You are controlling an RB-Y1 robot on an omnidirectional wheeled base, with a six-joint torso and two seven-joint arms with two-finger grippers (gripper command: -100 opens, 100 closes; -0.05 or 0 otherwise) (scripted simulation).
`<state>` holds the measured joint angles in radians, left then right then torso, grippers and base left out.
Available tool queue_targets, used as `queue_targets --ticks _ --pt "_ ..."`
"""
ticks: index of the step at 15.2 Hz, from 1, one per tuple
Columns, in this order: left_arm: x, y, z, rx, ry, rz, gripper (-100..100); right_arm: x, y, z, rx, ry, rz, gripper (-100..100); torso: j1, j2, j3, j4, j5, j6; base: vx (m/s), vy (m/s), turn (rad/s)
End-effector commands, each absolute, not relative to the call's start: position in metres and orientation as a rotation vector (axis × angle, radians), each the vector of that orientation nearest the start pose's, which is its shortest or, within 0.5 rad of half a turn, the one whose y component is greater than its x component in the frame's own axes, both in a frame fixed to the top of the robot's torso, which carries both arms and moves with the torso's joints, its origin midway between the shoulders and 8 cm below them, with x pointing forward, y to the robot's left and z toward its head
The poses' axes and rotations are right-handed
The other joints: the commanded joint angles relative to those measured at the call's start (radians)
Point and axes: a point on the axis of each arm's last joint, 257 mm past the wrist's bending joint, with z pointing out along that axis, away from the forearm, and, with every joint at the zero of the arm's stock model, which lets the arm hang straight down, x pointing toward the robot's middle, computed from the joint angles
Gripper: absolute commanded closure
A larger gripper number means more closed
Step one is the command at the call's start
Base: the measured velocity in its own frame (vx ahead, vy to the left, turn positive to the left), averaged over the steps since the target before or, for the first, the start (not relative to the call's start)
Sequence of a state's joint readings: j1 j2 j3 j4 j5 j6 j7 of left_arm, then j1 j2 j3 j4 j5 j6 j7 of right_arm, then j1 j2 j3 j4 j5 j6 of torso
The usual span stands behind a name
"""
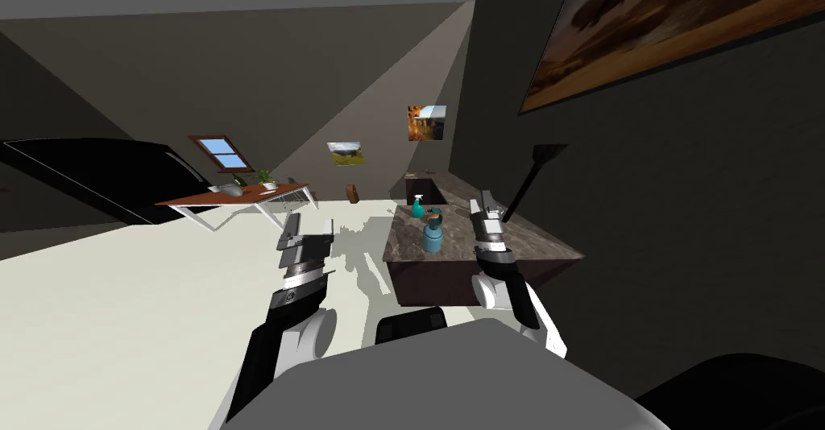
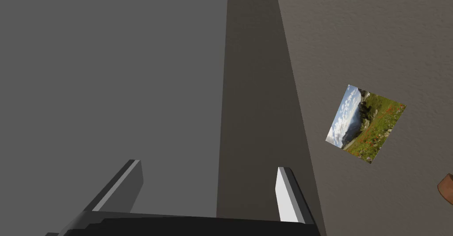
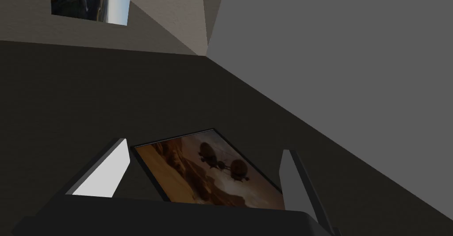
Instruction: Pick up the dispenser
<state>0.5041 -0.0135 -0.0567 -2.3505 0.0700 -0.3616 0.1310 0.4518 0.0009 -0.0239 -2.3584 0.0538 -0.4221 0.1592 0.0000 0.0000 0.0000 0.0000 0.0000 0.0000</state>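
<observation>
**Head view.** A dark cabinet with a mottled stone top (image 1: pixel 532 244) stands ahead and to the right, against the dark wall. The dispenser (image 1: pixel 433 238), a teal bottle with a dark pump head, stands upright near the top's front left part. Just behind it is a small orange-brown object (image 1: pixel 436 217), too small to identify. Farther back stands a teal spray bottle (image 1: pixel 418 206), also upright. The right gripper (image 1: pixel 482 204) hovers above the top, to the right of the dispenser and apart from it. Its fingers point away from the robot rather than at the bottle. The left gripper (image 1: pixel 309 228) hangs over the pale floor (image 1: pixel 161 304), well apart from the cabinet.

Three risks can be judged from this arrangement:
- **Wrong bottle:** the two teal bottles are alike in colour, so the spray bottle could be taken by mistake.
- **Tipping:** the dispenser is tall and narrow, so a sideways brush from one finger could tip it or slide it toward the edge.
- **Lamp strike:** a black lamp (image 1: pixel 548 151) rises close beyond the right arm, and a wide swing could hit it.

**Left wrist view.** The left gripper (image 2: pixel 208 189) has its fingers spread wide. Nothing lies between them and they touch nothing.

**Right wrist view.** The right gripper (image 3: pixel 201 178) is likewise spread wide and empty, in contact with nothing. The spread looks ample for the bottle's body. The wrist probably has to be turned toward the dispenser before the fingers can close on it.
</observation>
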Motion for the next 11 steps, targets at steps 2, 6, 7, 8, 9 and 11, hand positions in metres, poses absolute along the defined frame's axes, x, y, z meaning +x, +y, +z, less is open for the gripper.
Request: queue_targets --ticks 2,6,7,8,9,11 --pt "0.354 0.270 0.027 -0.827 0.570 -1.510 0 0.345 -0.270 0.057 0.510 0.680 1.151 -100 0.000 0.000 0.000 0.000 0.000 0.000 -0.003 0.011 -0.046" --pt "0.354 0.270 0.027 -0.827 0.569 -1.510 0 0.351 -0.268 0.049 0.529 0.717 1.225 -100 0.002 0.001 0.000 0.000 0.000 0.000 -0.011 0.032 -0.064" --pt "0.354 0.270 0.027 -0.827 0.569 -1.510 0 0.351 -0.268 0.049 0.529 0.717 1.225 -100 0.002 0.001 0.001 0.000 0.000 0.000 -0.017 0.040 -0.077" --pt "0.354 0.270 0.027 -0.827 0.569 -1.510 0 0.354 -0.269 0.045 0.548 0.724 1.258 -100 0.002 0.001 0.001 0.000 0.001 0.000 -0.012 0.039 -0.091" --pt "0.354 0.270 0.027 -0.827 0.569 -1.510 0 0.356 -0.270 0.041 0.568 0.732 1.288 -100 0.003 0.001 0.001 0.000 0.001 0.000 -0.012 0.050 -0.110" --pt "0.354 0.270 0.027 -0.827 0.569 -1.510 0 0.359 -0.272 0.037 0.601 0.732 1.329 -100 0.003 0.001 0.001 0.000 0.001 0.000 -0.010 0.051 -0.065"
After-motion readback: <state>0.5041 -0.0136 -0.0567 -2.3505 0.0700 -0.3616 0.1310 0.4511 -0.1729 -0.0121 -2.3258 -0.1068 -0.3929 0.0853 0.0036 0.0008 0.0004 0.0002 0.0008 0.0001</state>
